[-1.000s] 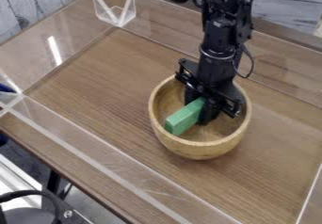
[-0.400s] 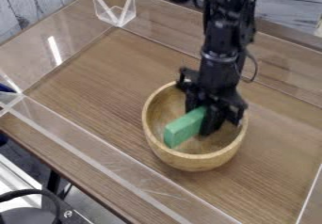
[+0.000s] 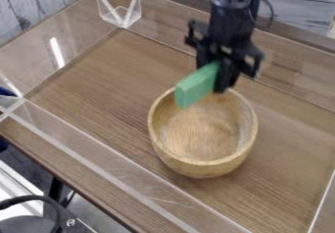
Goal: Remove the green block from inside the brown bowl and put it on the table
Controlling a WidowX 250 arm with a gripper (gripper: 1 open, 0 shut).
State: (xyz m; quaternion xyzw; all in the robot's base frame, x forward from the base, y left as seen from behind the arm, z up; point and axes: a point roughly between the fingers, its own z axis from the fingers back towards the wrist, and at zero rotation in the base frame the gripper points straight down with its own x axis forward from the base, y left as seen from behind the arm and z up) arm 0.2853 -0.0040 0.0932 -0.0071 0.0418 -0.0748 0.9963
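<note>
The green block (image 3: 198,85) hangs tilted in the air above the brown bowl (image 3: 203,133), clear of its rim. My gripper (image 3: 217,77) points straight down from the black arm and is shut on the block's upper right end. The light-tan wooden bowl sits on the table (image 3: 105,80) below, and its inside shows nothing in it. The fingertips are partly hidden behind the block.
Low clear acrylic walls (image 3: 78,149) edge the wood-grain tabletop along the front and left. A clear acrylic corner bracket (image 3: 120,12) stands at the back left. Black cables show at the bottom left corner off the table.
The gripper has risen with the green block, lifting it from inside the bowl to above the rim. The bowl has shifted slightly left.
</note>
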